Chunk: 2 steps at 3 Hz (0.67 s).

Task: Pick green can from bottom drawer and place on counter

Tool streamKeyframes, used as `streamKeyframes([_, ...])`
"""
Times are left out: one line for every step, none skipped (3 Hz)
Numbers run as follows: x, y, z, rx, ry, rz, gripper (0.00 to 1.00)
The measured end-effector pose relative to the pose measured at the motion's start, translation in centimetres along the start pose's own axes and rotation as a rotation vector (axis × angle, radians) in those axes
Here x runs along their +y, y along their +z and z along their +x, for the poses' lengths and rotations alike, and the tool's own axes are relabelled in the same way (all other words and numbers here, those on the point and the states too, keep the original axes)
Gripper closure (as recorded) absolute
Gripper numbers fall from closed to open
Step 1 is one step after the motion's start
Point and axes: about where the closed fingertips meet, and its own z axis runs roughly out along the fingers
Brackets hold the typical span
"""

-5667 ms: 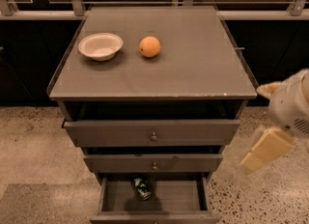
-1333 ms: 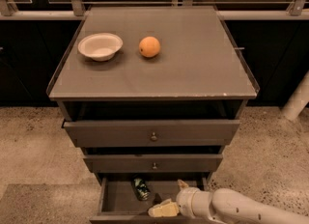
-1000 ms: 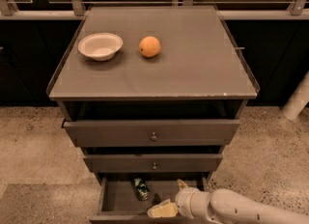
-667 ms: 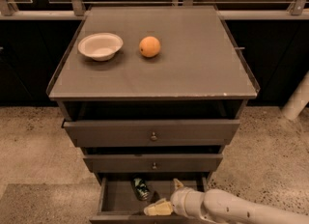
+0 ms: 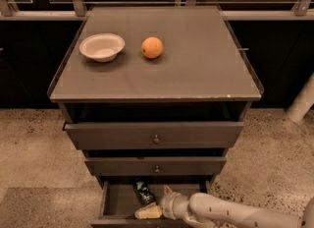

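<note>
We are looking at the green can (image 5: 143,191) lying in the bottom drawer (image 5: 112,201), low in the middle of the frame and toward the drawer's back; the gripper (image 5: 153,203) is reaching into that same drawer from the lower right, just beside the can; its two fingers are appearing spread apart and are holding nothing, one pale finger lying below the can and the other rising to the right of it. We are judging the main risk to be a nudge rather than a grasp; the can is lying tilted, not upright, so a finger meeting its rounded side could be sending it rolling toward the back wall, under the middle drawer (image 5: 186,165), where the reach is getting cramped. We are also expecting trouble on the way up; the two drawers above are standing slightly out, so a lift made too close to them could be knocking the can loose against their fronts, and a thin grip on the smooth metal could be slipping. On the counter (image 5: 196,60), in the upper part of the frame, the placing spot is needing to stay away from the orange (image 5: 152,47), which could be rolling if bumped. Counting, we are finding one green can, one orange, one white bowl (image 5: 102,47), three drawers, two knobs, one counter, one gripper.
</note>
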Motion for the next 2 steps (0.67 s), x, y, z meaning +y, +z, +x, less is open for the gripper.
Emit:
streamKeyframes([-0.8,1.4,1.0,0.013,0.003,0.015,0.00])
streamKeyframes([-3.3,7.5,1.5,0.000,-0.037,0.062,0.00])
